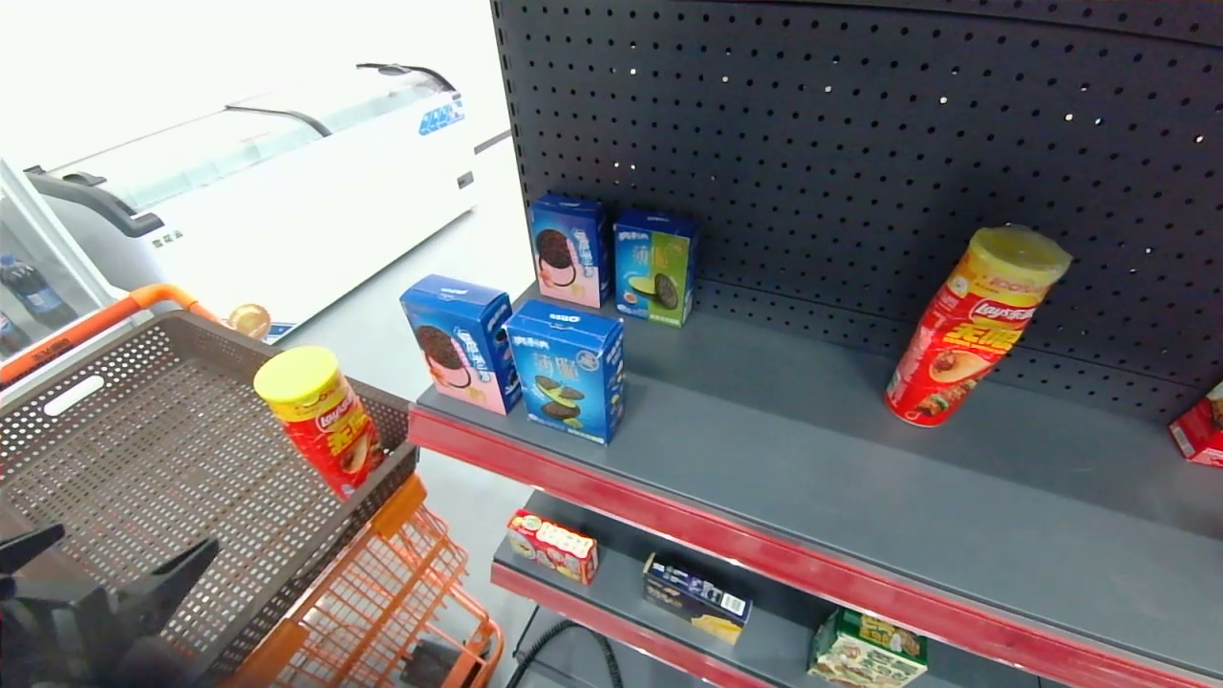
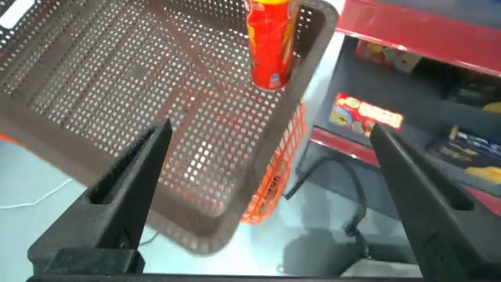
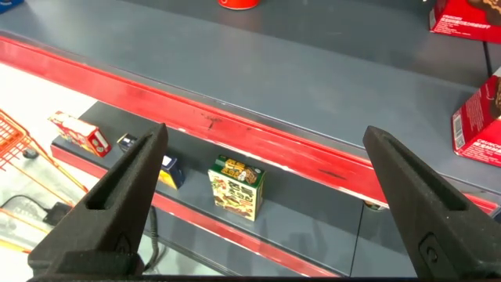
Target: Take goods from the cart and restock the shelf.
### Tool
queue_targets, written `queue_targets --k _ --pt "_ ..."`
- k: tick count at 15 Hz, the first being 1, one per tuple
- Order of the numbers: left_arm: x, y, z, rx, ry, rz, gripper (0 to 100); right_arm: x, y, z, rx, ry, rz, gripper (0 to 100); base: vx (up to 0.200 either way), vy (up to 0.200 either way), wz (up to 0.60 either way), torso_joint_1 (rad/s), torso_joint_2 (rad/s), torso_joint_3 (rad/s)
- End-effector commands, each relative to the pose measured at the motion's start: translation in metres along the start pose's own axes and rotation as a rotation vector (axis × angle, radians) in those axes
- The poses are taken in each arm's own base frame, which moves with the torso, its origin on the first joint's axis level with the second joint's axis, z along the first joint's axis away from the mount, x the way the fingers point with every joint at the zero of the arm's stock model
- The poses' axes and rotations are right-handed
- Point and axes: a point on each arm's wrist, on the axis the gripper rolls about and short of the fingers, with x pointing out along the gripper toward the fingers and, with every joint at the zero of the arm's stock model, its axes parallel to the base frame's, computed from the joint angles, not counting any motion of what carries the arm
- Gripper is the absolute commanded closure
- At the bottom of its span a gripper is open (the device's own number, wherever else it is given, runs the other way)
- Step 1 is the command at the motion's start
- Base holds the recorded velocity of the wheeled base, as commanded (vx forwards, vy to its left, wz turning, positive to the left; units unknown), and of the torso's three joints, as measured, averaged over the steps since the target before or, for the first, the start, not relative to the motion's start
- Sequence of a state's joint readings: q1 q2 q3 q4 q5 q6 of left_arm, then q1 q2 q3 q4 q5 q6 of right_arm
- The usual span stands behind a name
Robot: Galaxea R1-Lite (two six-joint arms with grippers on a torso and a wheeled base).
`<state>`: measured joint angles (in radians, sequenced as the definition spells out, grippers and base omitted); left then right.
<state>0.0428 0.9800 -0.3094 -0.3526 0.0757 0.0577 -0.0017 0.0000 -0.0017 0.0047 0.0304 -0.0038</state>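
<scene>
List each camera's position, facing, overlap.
Head view: on the head, looking forward and down at shelf and cart basket; left end effector at bottom left.
Left wrist view: on the left wrist, facing down over cart basket and chip can; left end effector open.
Right wrist view: on the right wrist, facing the shelf's red edge; right end effector open.
Shared: all three show the red snack box on the lower shelf.

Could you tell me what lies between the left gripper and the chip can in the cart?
Only the bare perforated floor of the basket lies between the left gripper and the chip can, as the left wrist view shows.
</scene>
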Motion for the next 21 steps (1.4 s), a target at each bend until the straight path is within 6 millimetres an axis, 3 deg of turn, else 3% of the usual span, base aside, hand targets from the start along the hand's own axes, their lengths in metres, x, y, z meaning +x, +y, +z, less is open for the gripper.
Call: queue_targets --k 1,6,7,8,12,21 --pt "0.049 0.000 -0.008 -0.002 0.118 0.017 0 0.000 0.000 0.000 -0.001 0.000 0.000 0 0.000 0.000 0.00 0.000 0.00 0.000" --pt "0.128 -0.003 -0.018 -0.022 -0.056 0.038 0 0.000 0.000 0.000 -0.001 0.000 0.000 0 0.000 0.000 0.00 0.000 0.00 0.000" --pt "0.129 -0.003 -0.018 -0.022 -0.057 0.038 0 0.000 0.000 0.000 -0.001 0.000 0.000 0 0.000 0.000 0.00 0.000 0.00 0.000" --pt "0.152 -0.006 -0.023 -0.027 -0.093 0.031 0 0.000 0.000 0.000 -0.001 0.000 0.002 0 0.000 0.000 0.00 0.000 0.00 0.000" --pt "0.191 -0.015 -0.025 -0.104 -0.163 0.005 0 0.000 0.000 0.000 -0.001 0.000 0.000 0 0.000 0.000 0.00 0.000 0.00 0.000" --pt "0.229 -0.012 -0.030 -0.103 -0.223 0.026 0 0.000 0.000 0.000 -0.001 0.000 0.000 0 0.000 0.000 0.00 0.000 0.00 0.000"
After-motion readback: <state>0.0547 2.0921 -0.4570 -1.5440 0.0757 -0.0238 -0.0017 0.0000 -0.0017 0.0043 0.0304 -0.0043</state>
